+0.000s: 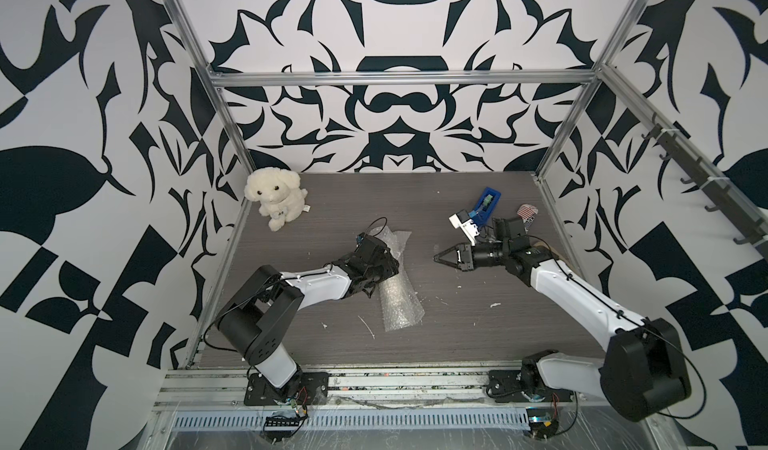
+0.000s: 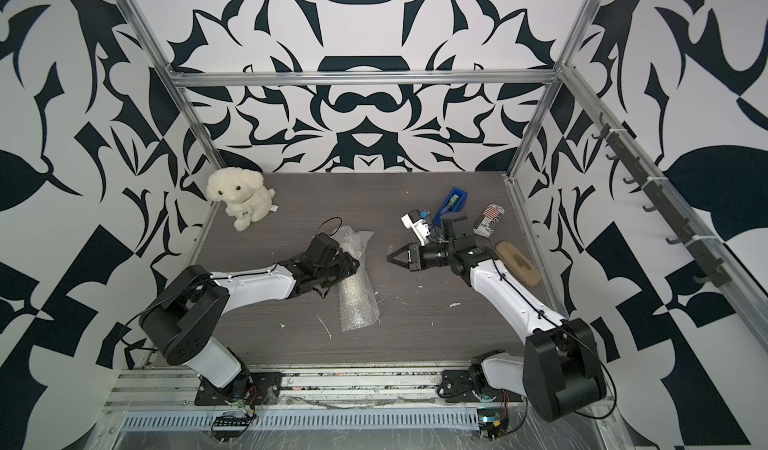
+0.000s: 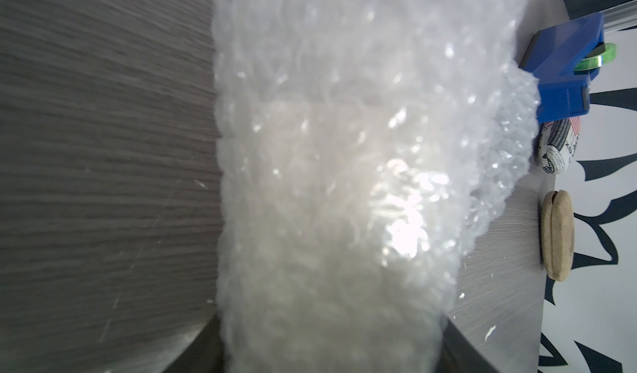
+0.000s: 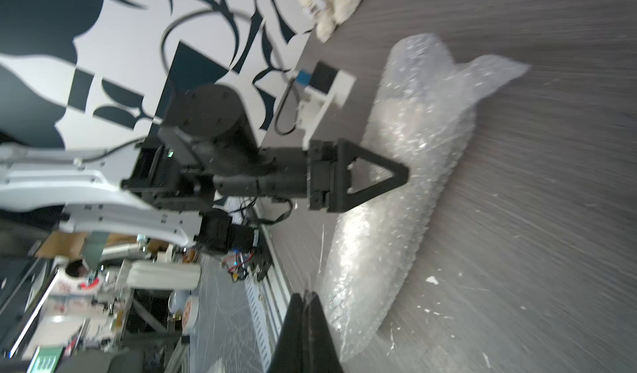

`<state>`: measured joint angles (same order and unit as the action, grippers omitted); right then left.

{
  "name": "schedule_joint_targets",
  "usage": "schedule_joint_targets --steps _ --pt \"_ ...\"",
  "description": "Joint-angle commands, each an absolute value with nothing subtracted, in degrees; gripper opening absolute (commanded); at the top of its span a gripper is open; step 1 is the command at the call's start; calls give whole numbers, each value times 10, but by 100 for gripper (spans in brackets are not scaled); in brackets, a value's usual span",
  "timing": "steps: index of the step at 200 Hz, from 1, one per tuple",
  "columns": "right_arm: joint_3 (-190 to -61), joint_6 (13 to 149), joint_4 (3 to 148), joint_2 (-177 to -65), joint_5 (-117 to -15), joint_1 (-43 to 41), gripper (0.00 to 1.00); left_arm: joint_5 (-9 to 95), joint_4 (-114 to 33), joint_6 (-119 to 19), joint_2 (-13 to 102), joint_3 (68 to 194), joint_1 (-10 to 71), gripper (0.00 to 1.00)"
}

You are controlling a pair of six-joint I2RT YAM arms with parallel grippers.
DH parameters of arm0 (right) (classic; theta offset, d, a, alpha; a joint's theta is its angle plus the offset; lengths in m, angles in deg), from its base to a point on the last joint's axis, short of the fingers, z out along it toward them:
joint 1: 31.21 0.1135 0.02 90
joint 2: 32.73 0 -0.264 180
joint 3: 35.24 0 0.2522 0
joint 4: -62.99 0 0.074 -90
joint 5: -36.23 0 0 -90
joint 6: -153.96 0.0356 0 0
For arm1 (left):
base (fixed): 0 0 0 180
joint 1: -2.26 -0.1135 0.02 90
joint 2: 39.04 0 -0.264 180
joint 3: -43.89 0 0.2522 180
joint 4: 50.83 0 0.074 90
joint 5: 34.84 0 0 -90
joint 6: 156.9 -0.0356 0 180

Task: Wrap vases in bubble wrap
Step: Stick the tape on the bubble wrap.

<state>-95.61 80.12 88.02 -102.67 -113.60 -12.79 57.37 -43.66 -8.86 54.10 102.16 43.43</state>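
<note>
the bubble wrap lies rolled into a long bundle near the middle of the grey table, its length running from 12 to 6 o'clock, with a loose flap at the 12 o'clock end. in the left wrist view a cream shape shows dimly through the clear bubbles; that is the vase, lying inside the roll, its ribs and rim too blurred to make out.

the left gripper comes down on the bundle's 12 o'clock half. its jaws stand part open, astride the roll, and its dark fingers press the wrap from both sides, so it has hold of the wrapped bundle, which rests on the table.

the right gripper hangs at 3 o'clock of the bundle, apart from it, tips pointing to 9 o'clock. its jaws are pressed together with a thin strip of clear tape between them.

a white plush dog sits at 11 o'clock on the table. at 1 to 2 o'clock stand a blue tape dispenser with a green roll and a red-striped printed can. a tan oval wooden piece lies at 3 o'clock by the table edge, partly under the right arm. white scraps dot the table around 5 o'clock.
</note>
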Motion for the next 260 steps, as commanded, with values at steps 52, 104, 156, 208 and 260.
schedule_joint_targets --steps 52,104,156,208,260 --pt "-1006 567 1046 -1002 -1170 -54 0 558 -478 -109 526 1014 439 24" --pt "-1145 376 1310 -1133 -1057 -3 0 539 -489 -145 527 1010 439 23" --pt "-1213 270 1428 -1242 -918 23 0 520 -504 -161 531 1007 439 24" --pt "-1239 162 1397 -1260 -892 51 0 505 -512 -169 541 1011 439 24" --pt "-1288 88 1438 -1330 -899 51 0 499 -516 -169 543 1012 439 23"
